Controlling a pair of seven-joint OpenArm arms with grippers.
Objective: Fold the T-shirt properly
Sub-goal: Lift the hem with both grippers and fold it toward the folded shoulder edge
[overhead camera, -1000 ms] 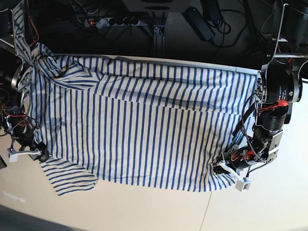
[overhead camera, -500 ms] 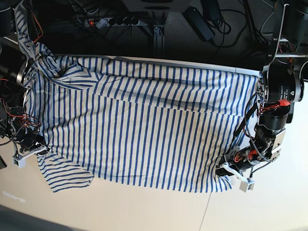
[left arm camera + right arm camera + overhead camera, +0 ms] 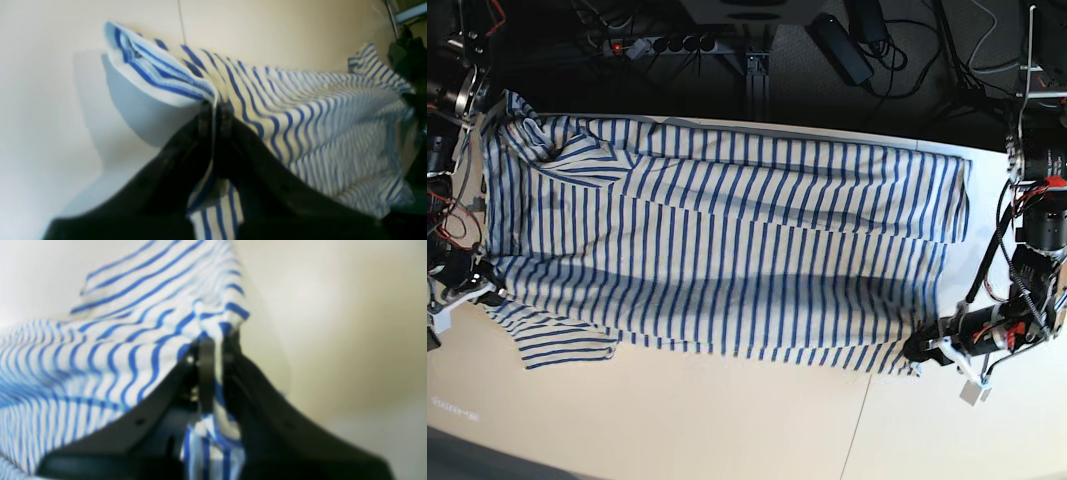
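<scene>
Left wrist view. The left hand [image 3: 213, 110], two black fingers pressed together, pinches a bunched edge of the white cloth T-shirt with thin blue stripes [image 3: 300, 110]. A fold of the cloth stands up to the left of the fingertips, and a strip hangs down between the fingers. The rest of the shirt stretches away to the right. Under it lies a smooth cream tabletop [image 3: 50, 100], crossed by a thin dark seam line [image 3: 181, 20]. The picture is soft at the far right, where dark shapes cannot be identified.

Right wrist view. The right hand [image 3: 215, 346], also black, is closed on a gathered edge of the same T-shirt [image 3: 100, 350], with striped cloth showing between the fingers below the tips. The shirt spreads to the left; bare cream tabletop [image 3: 333, 323] fills the right. The frame is blurred.

Base view. The T-shirt [image 3: 727, 250] lies spread wide across the pale tabletop [image 3: 727, 430], one short sleeve lying at lower left. The left hand [image 3: 924, 350] grips the lower right corner; the right hand [image 3: 487, 285] grips the left edge above the sleeve. Beyond the far table edge the room is dark, with a black power strip [image 3: 662, 44] and loose black cables [image 3: 907, 60] on the floor.
</scene>
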